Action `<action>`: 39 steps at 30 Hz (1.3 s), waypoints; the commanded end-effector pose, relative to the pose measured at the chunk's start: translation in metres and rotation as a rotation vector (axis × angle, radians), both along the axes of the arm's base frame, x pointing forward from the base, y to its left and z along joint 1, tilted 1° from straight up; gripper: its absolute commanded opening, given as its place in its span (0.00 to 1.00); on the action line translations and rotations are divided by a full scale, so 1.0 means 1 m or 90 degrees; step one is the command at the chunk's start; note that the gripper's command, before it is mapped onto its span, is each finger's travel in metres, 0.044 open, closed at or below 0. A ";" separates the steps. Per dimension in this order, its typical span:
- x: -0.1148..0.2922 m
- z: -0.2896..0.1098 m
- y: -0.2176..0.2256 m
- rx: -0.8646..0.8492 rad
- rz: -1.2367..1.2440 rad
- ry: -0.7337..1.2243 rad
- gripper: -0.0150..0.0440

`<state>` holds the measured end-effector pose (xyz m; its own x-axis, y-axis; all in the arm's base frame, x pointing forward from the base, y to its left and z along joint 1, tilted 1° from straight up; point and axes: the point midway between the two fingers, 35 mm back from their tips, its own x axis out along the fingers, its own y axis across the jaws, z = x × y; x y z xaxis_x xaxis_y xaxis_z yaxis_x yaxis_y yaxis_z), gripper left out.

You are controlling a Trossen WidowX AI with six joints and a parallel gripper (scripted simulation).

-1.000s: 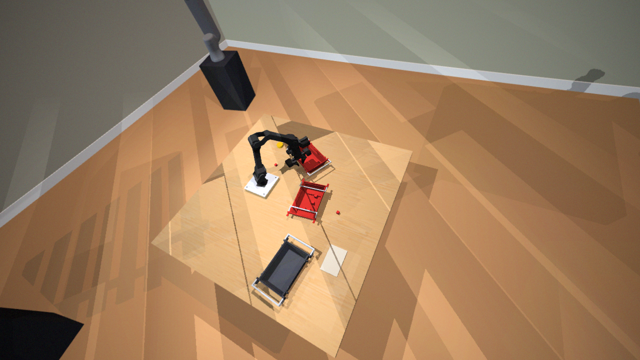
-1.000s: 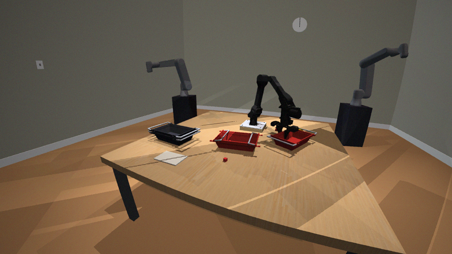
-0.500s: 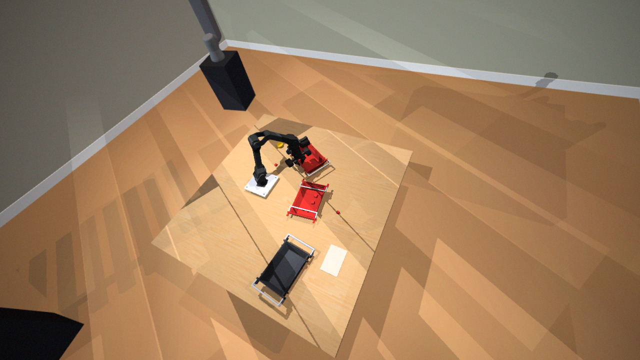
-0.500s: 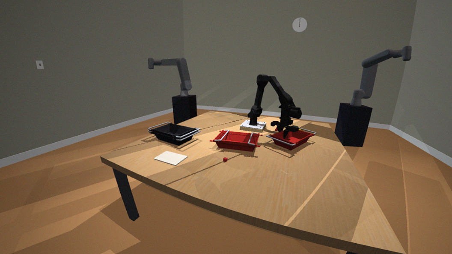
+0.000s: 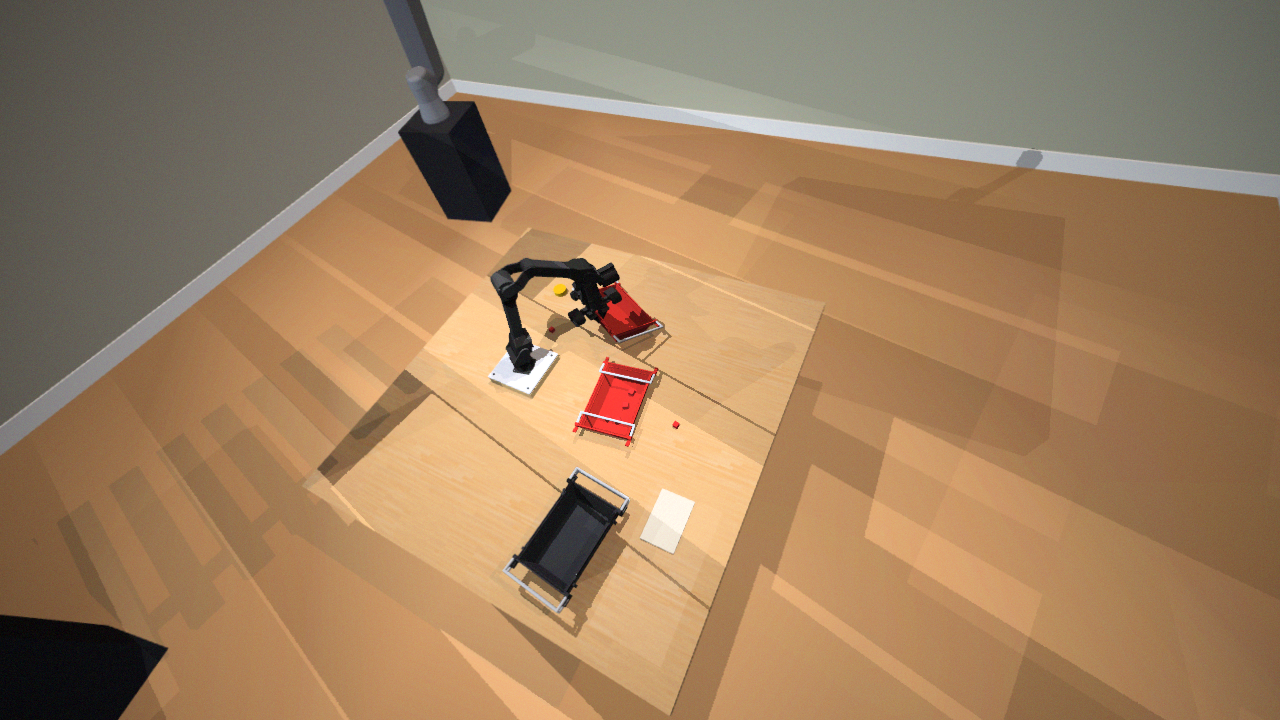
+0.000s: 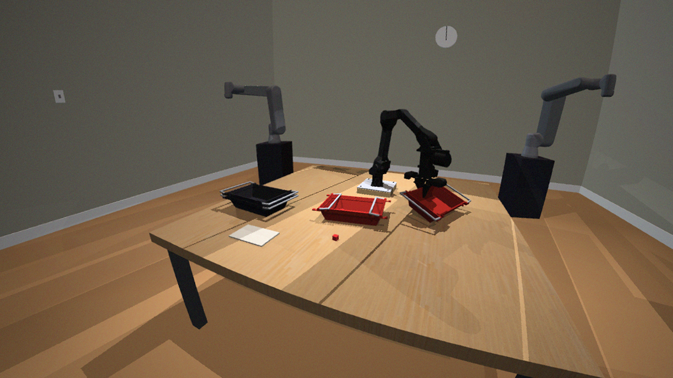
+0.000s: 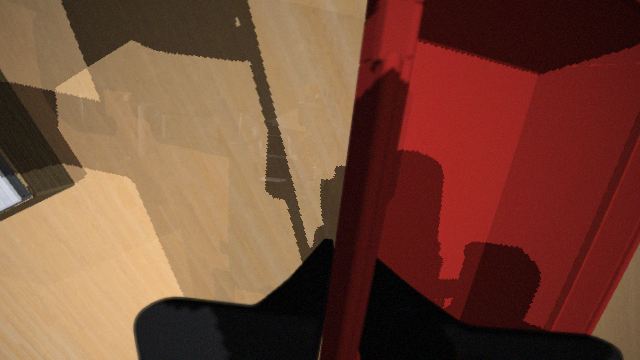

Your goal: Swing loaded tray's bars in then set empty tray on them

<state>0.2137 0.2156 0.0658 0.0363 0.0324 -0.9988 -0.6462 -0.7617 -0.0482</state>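
Pale grained wooden table (image 5: 716, 358), black tool (image 7: 347, 280) clamped on smooth red empty tray (image 7: 475, 150) wall, tilted

In the wrist view the gripper (image 7: 347, 280) is cut off by the bottom edge, so only its dark fingertips show, one on each side of the empty tray's (image 7: 470, 165) wall. That tray runs off the top, right and bottom edges, hiding its far end and both bars. In the top view the arm covers the left corner of the empty tray (image 5: 629, 313). The blocks inside the loaded tray (image 5: 615, 400) are too small to count.
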 end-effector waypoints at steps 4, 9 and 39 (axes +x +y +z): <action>-0.004 0.036 -0.005 -0.002 0.000 -0.001 0.25; -0.004 0.037 -0.005 -0.002 0.000 -0.001 0.25; 0.014 0.116 0.014 -0.001 0.000 -0.002 0.25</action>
<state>0.2236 0.2263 0.1680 0.0245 0.0207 -0.9995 -0.6451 -0.7634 -0.0317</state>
